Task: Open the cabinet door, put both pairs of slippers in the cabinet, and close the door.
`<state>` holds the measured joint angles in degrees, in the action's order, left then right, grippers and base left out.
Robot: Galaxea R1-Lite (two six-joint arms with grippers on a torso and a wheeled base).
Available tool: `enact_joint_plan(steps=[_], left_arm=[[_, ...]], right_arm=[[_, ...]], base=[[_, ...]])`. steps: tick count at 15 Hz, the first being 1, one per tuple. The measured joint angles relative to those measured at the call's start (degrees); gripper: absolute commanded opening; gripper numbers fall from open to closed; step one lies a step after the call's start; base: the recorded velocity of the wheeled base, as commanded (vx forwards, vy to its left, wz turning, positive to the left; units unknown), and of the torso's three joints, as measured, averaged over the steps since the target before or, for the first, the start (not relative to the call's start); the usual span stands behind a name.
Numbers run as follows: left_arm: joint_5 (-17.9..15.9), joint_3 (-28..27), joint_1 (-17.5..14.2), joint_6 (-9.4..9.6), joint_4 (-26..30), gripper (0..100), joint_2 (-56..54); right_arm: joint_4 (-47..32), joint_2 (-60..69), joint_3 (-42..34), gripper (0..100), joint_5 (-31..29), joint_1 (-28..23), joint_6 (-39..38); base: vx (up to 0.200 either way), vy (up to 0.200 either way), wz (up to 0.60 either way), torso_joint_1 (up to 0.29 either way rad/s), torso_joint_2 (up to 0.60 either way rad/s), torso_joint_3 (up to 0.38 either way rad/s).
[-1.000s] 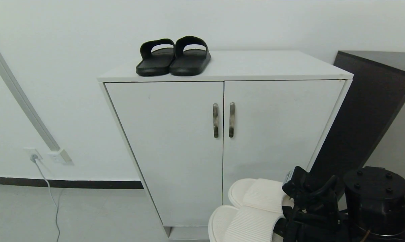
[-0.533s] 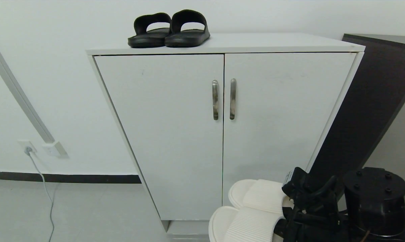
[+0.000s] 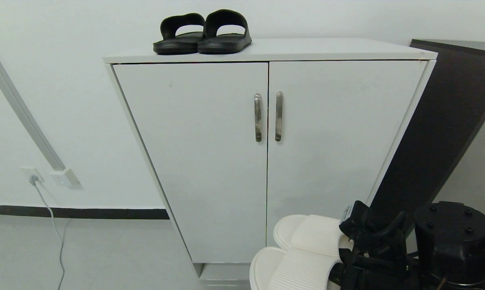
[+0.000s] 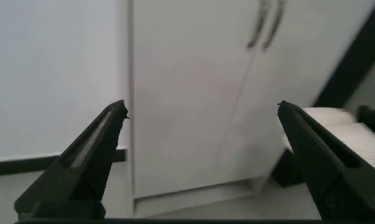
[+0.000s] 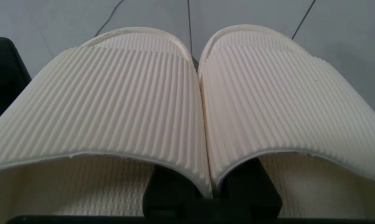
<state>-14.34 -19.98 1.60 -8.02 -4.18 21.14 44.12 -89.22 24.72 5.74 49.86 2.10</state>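
Here the right end effector [image 3: 361, 237] sits low in front of the right-hand door [image 3: 339, 153] of the cabinet [image 3: 194, 161], its arm folded in close. It is clamped on the white slippers [image 3: 302, 251], whose ribbed straps are pressed side by side, toes pointing away from it towards the cabinet's foot. The left end effector [image 4: 201, 107] is aimed at the cabinet's lower left corner, still well away from it, its two black fingers [image 4: 94, 155] spread wide with nothing between them.

The white slippers' heels are hidden behind the right end effector, and the nearer one is cut by the picture's lower edge. The black slippers [image 3: 204, 34] stand as a pair on the cabinet's top, towards its left side, well apart from both end effectors. Both doors are shut, their two handles [image 3: 258, 117] close together at the middle seam.
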Motion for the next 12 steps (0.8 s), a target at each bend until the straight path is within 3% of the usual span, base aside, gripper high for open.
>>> enact_joint_plan(steps=[3, 5, 10, 12], left_arm=[[-9.78, -6.97, 0.71, -0.46, -8.22, 100, 14.03], [-13.56, -12.95, 3.06, -0.54, -11.03, 100, 22.30], [-14.88, -23.19, 19.37, 2.36, -12.46, 100, 38.42], [-14.90, -26.38, 23.31, 2.61, -12.54, 100, 43.61]], right_arm=[[0.00, 0.00, -0.26, 0, -0.02, 0.41, 0.00], [0.00, -0.02, -0.34, 0, 0.02, 0.52, 0.00], [0.02, -0.05, -0.85, 0, -0.06, 1.40, 1.21], [0.05, -0.07, -0.96, 0, -0.06, 1.44, 1.18]], base=[[0.000, 0.000, 0.00, 0.000, 0.00, 0.000], [0.000, 0.000, 0.00, 0.000, 0.00, 0.000], [0.000, 0.000, 0.00, 0.000, 0.00, 0.000], [0.000, 0.000, 0.00, 0.000, 0.00, 0.000]])
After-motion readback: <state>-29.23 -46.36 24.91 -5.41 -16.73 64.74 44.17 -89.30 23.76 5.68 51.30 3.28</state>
